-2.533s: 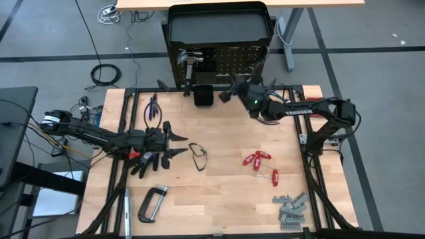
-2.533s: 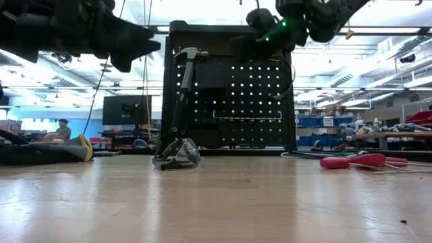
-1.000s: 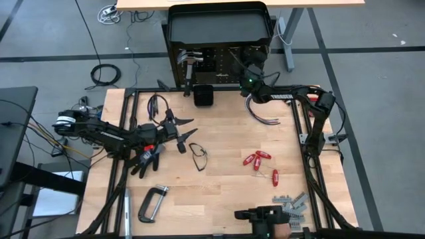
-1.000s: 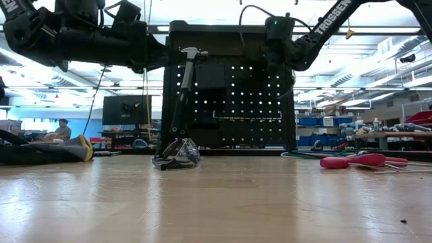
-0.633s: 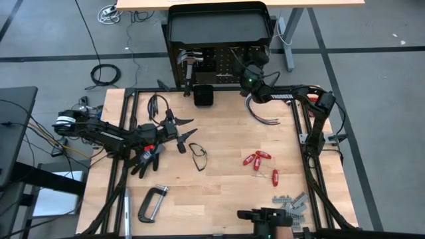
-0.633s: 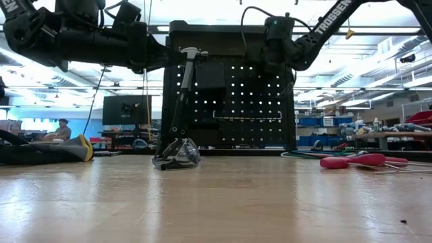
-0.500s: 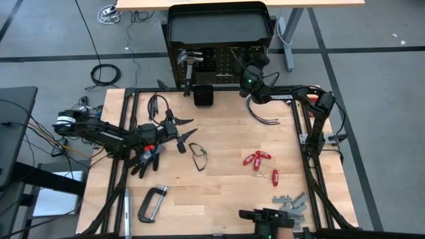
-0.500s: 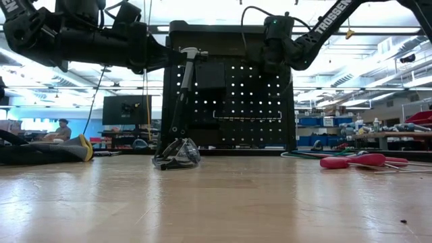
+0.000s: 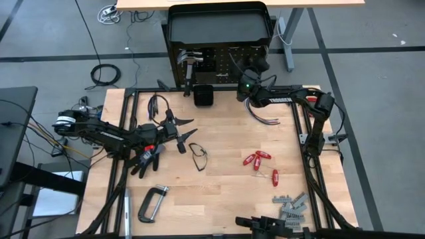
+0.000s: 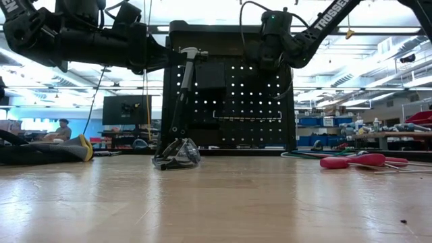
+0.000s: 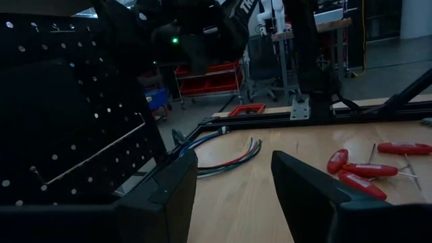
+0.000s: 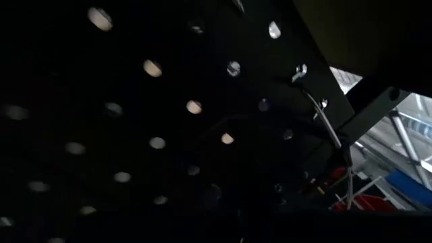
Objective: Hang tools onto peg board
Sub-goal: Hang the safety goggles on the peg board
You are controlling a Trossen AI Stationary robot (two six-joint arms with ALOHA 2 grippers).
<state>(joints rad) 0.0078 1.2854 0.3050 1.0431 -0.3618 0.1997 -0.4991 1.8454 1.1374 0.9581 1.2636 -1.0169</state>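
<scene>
A wooden table [image 9: 219, 192] carries most of the work yet to do: the glasses [image 9: 198, 156], red-handled drivers [image 9: 257, 159], C-clamp [image 9: 152, 202] and grey metal pieces [image 9: 289, 208] lie loose. On the peg board [image 9: 219, 63] at the far edge only a hammer [image 9: 188, 66] hangs. The right gripper [image 9: 244, 70], shut, is hard against the board; whether it grips anything is unclear. The left gripper [image 9: 186, 131] hovers empty, fingers apart, over the table.

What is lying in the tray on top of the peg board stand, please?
In the high view, the tray above the peg board shows only its bare dark floor. The right gripper is up against the board, below the tray.
</scene>
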